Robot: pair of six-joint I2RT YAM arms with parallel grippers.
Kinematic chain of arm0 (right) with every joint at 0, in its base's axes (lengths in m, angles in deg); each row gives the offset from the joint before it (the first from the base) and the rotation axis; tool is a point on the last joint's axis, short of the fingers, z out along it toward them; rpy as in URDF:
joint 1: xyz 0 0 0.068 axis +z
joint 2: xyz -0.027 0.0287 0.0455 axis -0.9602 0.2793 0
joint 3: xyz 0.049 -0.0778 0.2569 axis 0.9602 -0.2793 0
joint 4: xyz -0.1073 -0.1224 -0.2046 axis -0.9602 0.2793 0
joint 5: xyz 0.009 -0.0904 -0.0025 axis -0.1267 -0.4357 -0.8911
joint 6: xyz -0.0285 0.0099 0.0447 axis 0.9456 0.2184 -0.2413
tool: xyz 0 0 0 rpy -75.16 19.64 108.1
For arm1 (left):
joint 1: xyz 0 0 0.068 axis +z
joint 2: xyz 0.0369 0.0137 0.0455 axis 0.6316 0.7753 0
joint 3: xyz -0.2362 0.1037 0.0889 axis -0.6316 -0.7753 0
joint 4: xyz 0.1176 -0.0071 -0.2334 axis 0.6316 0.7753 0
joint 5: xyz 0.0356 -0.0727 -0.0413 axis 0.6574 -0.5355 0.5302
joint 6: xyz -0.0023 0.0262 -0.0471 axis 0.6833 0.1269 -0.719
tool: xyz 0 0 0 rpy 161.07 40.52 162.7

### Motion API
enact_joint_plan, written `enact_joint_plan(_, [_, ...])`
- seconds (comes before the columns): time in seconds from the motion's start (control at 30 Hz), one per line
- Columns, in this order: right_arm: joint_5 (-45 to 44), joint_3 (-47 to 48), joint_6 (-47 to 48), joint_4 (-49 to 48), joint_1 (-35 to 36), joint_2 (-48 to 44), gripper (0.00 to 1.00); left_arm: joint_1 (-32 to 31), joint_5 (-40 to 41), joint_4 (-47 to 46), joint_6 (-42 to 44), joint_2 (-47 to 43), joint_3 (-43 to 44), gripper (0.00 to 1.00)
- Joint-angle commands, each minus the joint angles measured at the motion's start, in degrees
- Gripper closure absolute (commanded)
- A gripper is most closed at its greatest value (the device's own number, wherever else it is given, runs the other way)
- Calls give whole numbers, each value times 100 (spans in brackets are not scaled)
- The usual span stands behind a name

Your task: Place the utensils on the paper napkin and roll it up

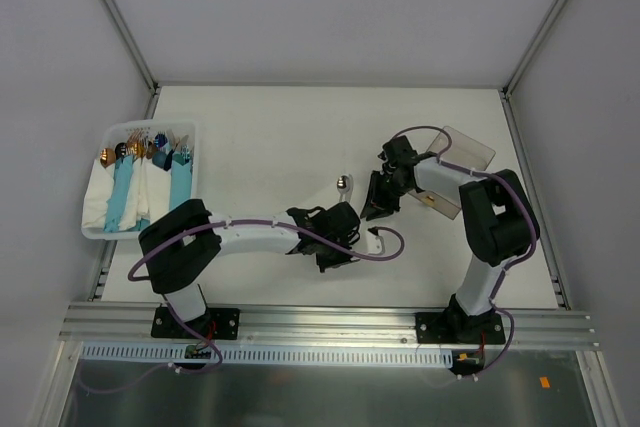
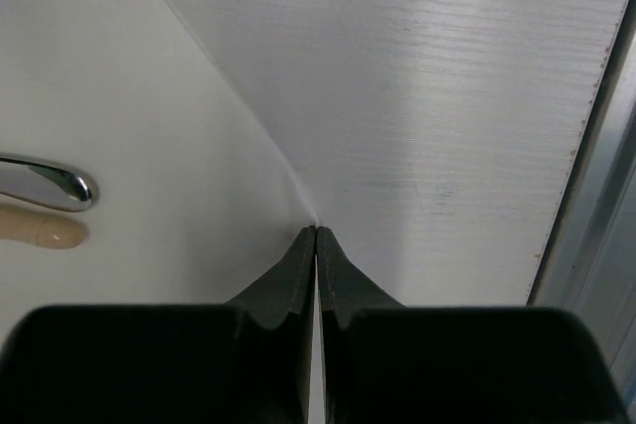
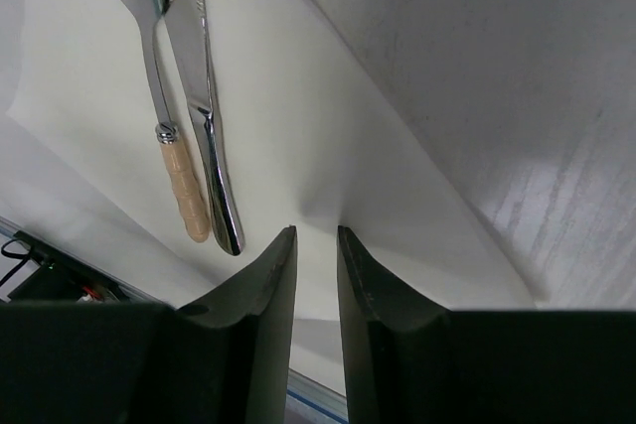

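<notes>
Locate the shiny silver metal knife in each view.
Top external: only a silvery glint at centre, possibly the knife.
Left wrist: knife handle end, left edge.
Right wrist: knife, upper left.
Shared: pale wooden handle beside it, both wrist views.

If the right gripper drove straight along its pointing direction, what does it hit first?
The paper napkin: the right gripper has its jaws open and aimed at a small pucker in the sheet just ahead of the tips, possibly touching already. The utensils lie left of that line.
</notes>
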Motion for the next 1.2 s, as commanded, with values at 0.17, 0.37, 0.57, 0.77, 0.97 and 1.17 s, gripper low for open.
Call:
enact_joint_plan(0.17, [-14, 119, 25, -21, 270, -41, 75, -135, -451, 324, -386, -525, 24, 100])
enact_joint_plan(0.37, [-14, 32, 25, -12, 315, -111, 75, -162, 14, 430, -36, -472, 393, 100])
enact_joint_plan(0.57, [-14, -56, 8, -12, 323, -383, 72, -144, 278, 430, 273, -323, 648, 100])
enact_joint_plan(0.77, [65, -39, -36, 23, 323, -594, 68, -136, 454, 412, 545, -112, 833, 100])
enact_joint_plan(0.97, [101, -48, -10, 146, 315, -621, 68, -57, 603, 360, 897, -42, 991, 100])
enact_joint_plan(1.17, [39, -197, -27, 181, 315, -682, 69, -4, 656, 307, 1344, 38, 1097, 100])
